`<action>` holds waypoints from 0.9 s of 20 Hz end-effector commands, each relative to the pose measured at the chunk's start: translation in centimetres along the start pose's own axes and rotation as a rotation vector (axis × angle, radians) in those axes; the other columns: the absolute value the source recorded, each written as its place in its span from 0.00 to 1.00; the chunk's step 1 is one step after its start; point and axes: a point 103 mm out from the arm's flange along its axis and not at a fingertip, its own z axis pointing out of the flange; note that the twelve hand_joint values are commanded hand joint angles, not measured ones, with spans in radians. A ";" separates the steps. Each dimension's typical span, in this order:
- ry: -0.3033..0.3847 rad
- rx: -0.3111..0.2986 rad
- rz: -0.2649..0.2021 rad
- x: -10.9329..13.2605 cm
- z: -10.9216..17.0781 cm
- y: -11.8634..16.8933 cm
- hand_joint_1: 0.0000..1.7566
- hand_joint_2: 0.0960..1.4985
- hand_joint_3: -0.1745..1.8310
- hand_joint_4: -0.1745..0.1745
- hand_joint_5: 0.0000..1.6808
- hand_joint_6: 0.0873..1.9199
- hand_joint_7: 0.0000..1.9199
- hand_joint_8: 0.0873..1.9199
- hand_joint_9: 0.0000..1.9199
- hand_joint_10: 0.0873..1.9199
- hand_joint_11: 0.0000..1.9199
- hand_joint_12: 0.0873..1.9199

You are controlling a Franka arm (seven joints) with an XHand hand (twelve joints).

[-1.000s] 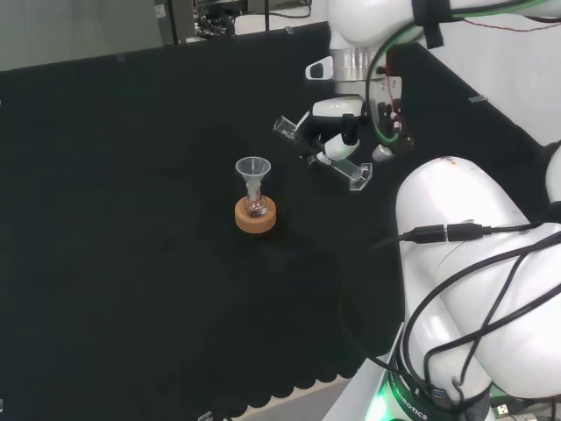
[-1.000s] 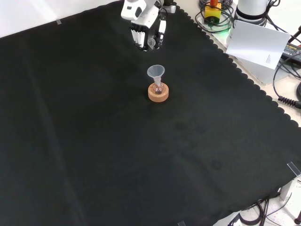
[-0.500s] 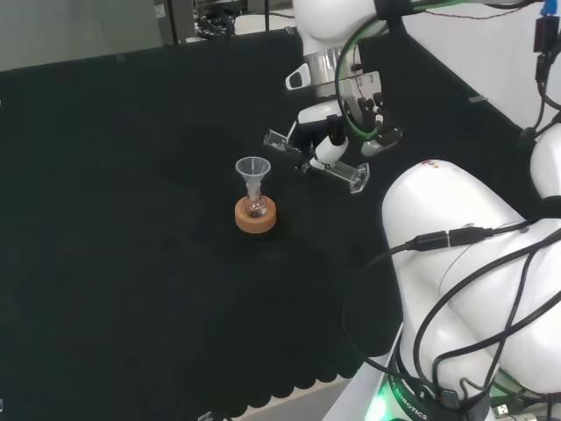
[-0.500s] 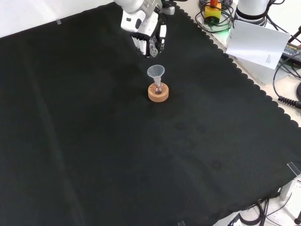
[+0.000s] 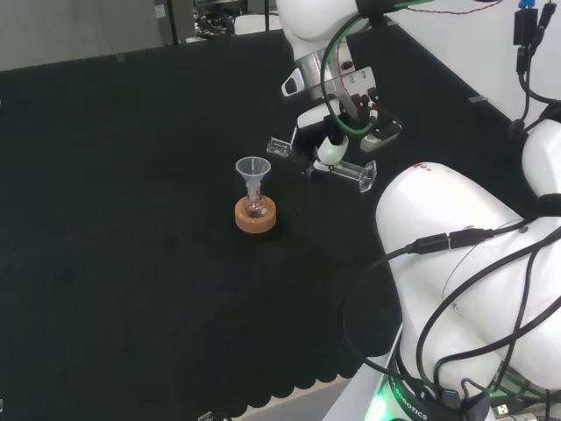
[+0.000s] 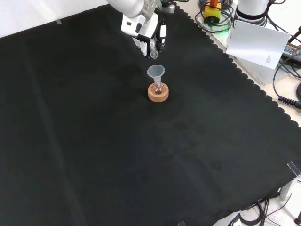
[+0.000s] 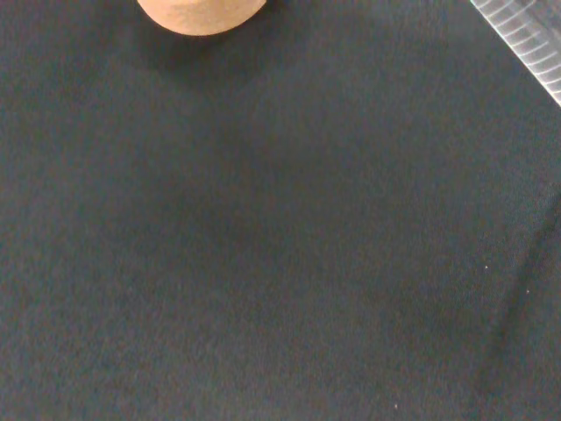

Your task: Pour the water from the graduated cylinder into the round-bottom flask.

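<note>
A small round-bottom flask [image 5: 255, 209] [image 6: 158, 89] sits in a cork ring stand [image 5: 255, 217] [image 6: 158, 94] [image 7: 202, 12] with a clear funnel [image 5: 252, 168] [image 6: 156, 71] in its neck. The hand [image 5: 326, 145] [image 6: 148, 39] is shut on a clear graduated cylinder [image 5: 280, 147] [image 6: 154, 50] [image 7: 523, 44], which lies nearly level. In the head view its mouth points left, just right of and a little above the funnel, and its base [image 5: 365, 174] sticks out to the right. Water in the cylinder cannot be made out.
The arm's big white links [image 5: 447, 263] stand at the head view's right. The black cloth's scalloped edge [image 6: 244, 77] runs along the front view's right, with a white box [image 6: 258, 44] and cables beyond it.
The hand has carried the cylinder a little lower in the front view, toward the funnel. The cylinder's mouth now lies close to the funnel's rim.
</note>
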 end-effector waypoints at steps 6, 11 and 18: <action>-0.061 0.087 0.038 0.8 -0.6 0.3 0.71 0.76 0.09 0.00 0.52 0.58 0.47 0.58 0.70 0.04 0.59 0.43; -0.096 0.129 0.067 1.1 -0.8 0.4 0.71 0.76 0.09 0.00 0.52 0.57 0.47 0.57 0.70 0.03 0.59 0.43; -0.158 0.183 0.118 2.1 -1.6 0.6 0.71 0.76 0.09 0.00 0.52 0.57 0.48 0.57 0.71 0.03 0.59 0.42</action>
